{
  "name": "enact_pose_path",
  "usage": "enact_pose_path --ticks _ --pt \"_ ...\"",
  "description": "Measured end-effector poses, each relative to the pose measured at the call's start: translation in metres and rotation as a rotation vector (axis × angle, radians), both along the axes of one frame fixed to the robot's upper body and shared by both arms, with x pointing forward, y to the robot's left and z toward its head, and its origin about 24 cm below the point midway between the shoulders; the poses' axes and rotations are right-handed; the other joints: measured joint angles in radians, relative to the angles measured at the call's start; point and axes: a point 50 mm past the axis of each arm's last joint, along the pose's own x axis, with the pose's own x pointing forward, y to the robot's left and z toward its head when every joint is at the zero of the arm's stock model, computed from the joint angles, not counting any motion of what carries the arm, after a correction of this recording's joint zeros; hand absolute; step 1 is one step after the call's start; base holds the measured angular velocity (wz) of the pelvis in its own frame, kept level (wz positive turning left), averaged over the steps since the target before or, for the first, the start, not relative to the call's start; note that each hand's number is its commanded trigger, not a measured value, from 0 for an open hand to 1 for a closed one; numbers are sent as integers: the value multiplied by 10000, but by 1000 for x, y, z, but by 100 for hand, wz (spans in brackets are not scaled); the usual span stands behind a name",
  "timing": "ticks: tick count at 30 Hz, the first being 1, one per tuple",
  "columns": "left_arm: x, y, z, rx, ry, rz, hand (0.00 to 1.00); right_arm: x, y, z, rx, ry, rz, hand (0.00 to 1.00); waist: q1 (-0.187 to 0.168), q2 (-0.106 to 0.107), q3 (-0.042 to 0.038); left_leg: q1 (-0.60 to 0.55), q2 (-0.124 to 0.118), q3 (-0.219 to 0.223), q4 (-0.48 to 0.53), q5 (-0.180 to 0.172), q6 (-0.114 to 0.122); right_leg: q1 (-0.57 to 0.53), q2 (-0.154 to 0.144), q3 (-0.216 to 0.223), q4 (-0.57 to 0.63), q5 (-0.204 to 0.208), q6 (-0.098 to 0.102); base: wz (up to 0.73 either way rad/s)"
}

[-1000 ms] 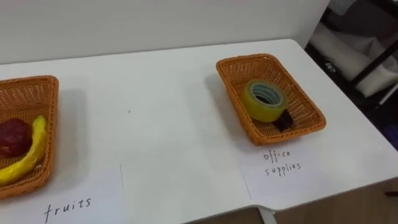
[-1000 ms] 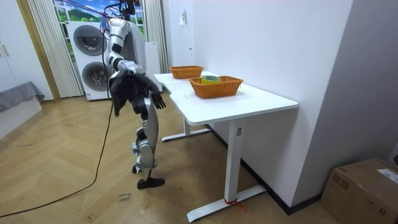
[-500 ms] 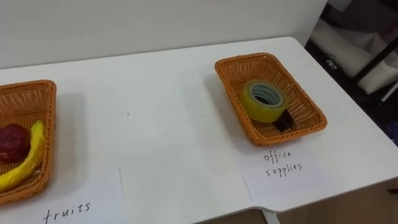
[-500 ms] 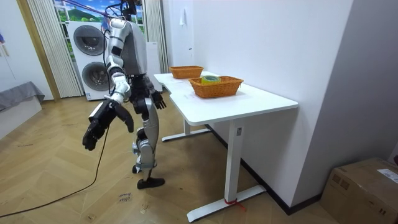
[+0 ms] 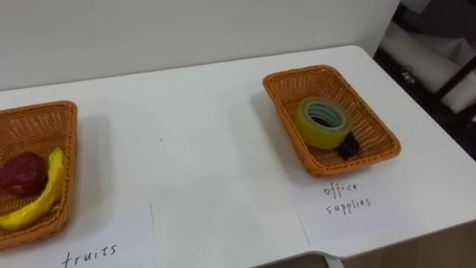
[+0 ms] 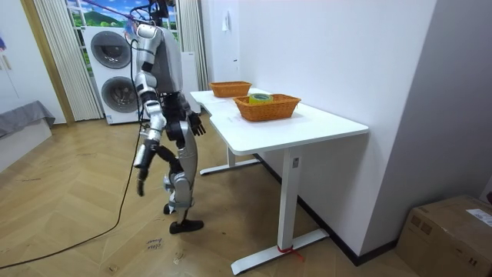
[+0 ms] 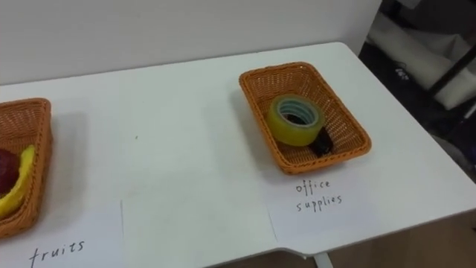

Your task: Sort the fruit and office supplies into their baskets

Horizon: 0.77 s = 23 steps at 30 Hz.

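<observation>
Two wicker baskets stand on the white table (image 5: 201,149). The left basket (image 5: 65,119) holds a yellow banana (image 5: 41,197) and a dark red fruit (image 5: 22,173). In the right basket (image 5: 286,80) lie a roll of yellowish tape (image 5: 324,123) and a small black item (image 5: 348,149). In the room view I stand at the table's long side. My right hand (image 6: 141,185) hangs low beside my leg. My left hand (image 6: 196,125) is just short of the table's edge.
A paper sheet marked for fruits (image 5: 89,253) lies before the left basket, and one for office supplies (image 5: 342,197) before the right. Two washing machines (image 6: 111,73) stand behind me. A cardboard box (image 6: 450,231) sits on the floor past the table's end.
My right arm swung out from my body toward the room view's left and now hangs low, angled outward. The eye views shifted slightly; nothing in the baskets moved.
</observation>
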Motion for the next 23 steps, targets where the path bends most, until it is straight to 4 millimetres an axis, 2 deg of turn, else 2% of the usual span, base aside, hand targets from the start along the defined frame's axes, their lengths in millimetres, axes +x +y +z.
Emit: enact_pose_path --ticks 2,6,9,11,14,18,20,23 --pt "1 -2 0 -164 -38 -51 0 -2 14 -8 1037 -93 1028 0 226 38 2 53 22 7 7 -57 -10 36 -2 -13 20 -43 1 -2" --pt "0 -3 -1 -249 -25 -54 0 1 30 -14 2192 -147 2957 0 554 70 11 38 25 16 23 -61 -7 34 -16 -34 18 -40 1 -1" --pt "-1 -4 -2 -341 45 -108 0 15 39 -17 2917 -403 4676 0 802 117 18 29 27 1 29 -62 -5 30 -11 -44 19 -40 1 0" --pt "1 -8 -3 -434 108 -426 0 34 47 -18 3247 -546 6382 0 900 198 44 -50 21 -24 81 -76 3 5 -20 -107 -24 -32 5 6" --pt "6 -10 -4 -553 27 -495 0 47 49 -18 3396 -668 7496 0 1088 300 44 -132 -18 -101 91 -74 3 33 -16 -188 -178 26 4 10" --pt "4 -12 -5 -741 8 -153 0 59 59 -18 3854 -999 8555 0 1217 314 44 -189 -20 -195 137 -70 -2 78 -91 -315 -208 29 -4 8" --pt "5 -13 -5 -826 -47 -144 0 63 61 -18 4067 -1181 8915 0 1326 272 95 -158 -44 -289 240 -69 -2 184 -145 -433 -245 25 3 15" --pt "2 -13 -6 -779 19 -108 0 66 64 -18 4253 -1318 9290 0 1327 278 116 -117 -50 -377 237 -69 -2 321 -160 -546 -367 26 8 11"
